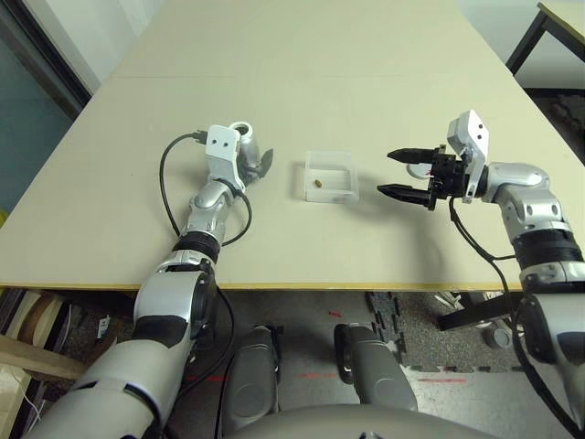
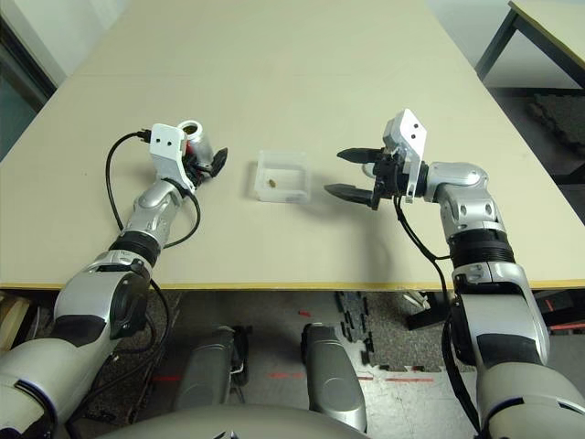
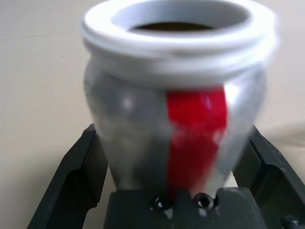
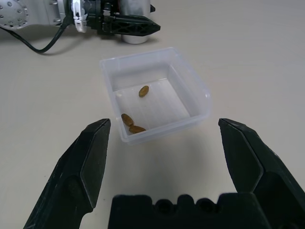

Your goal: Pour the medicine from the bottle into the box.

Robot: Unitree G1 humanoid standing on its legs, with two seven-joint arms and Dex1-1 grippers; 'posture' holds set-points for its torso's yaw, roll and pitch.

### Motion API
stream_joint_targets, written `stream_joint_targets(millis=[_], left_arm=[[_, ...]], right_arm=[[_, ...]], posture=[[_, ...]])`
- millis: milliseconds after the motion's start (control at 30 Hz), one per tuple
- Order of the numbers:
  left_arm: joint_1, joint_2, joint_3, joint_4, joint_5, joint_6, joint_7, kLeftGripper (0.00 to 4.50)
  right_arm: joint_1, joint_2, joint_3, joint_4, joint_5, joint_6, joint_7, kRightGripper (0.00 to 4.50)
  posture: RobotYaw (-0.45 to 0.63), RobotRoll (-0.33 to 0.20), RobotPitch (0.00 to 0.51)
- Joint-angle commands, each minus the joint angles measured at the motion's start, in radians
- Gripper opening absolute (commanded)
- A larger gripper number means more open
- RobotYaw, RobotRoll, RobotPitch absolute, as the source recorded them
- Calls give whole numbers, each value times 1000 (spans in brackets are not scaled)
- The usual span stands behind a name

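Leftmost, left gripper (image 2: 208, 161), fingers (image 3: 78, 167) spread wide on both sides of the bottle (image 3: 174, 95), just left of the box (image 4: 155, 93). Bottle upright, grey-white with red stripe, mouth open and uncapped. Box clear, shallow, rounded corners, with three brownish-yellow pieces of medicine (image 4: 143, 90) on its floor. Just right of the box, right gripper (image 1: 402, 174), jaws wide apart, holding nothing. Underneath, pale beige table (image 1: 302, 55); right of the box and far off, another table's dark leg (image 1: 526, 41).
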Motion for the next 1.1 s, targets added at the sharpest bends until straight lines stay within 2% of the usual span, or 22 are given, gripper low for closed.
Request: stream_joint_targets(millis=[33, 367, 567, 833, 1000, 1100], left_arm=[[38, -6, 5, -49, -21, 17, -7, 4477], [202, -29, -5, -314, -65, 102, -8, 4477], [376, -39, -18, -602, -86, 207, 14, 4477], [595, -51, -17, -995, -127, 422, 81, 4477], [665, -25, 29, -1170, -154, 562, 145, 4477], [668, 25, 81, -1218, -180, 643, 162, 4477]], right_arm=[[-7, 2, 6, 8, -8, -11, 3, 4500], [-6, -1, 2, 19, -7, -18, 2, 4500], [-10, 0, 1, 35, -6, -24, 4, 4500], [-15, 10, -13, 59, 4, -20, -14, 4500], [-22, 6, -33, 93, -5, -6, -97, 4500], [-17, 3, -51, 107, -6, 5, -161, 4500]], posture=[[-40, 0, 140], [-41, 0, 149], [-36, 0, 149], [-25, 0, 143], [-17, 0, 144], [-10, 0, 147]])
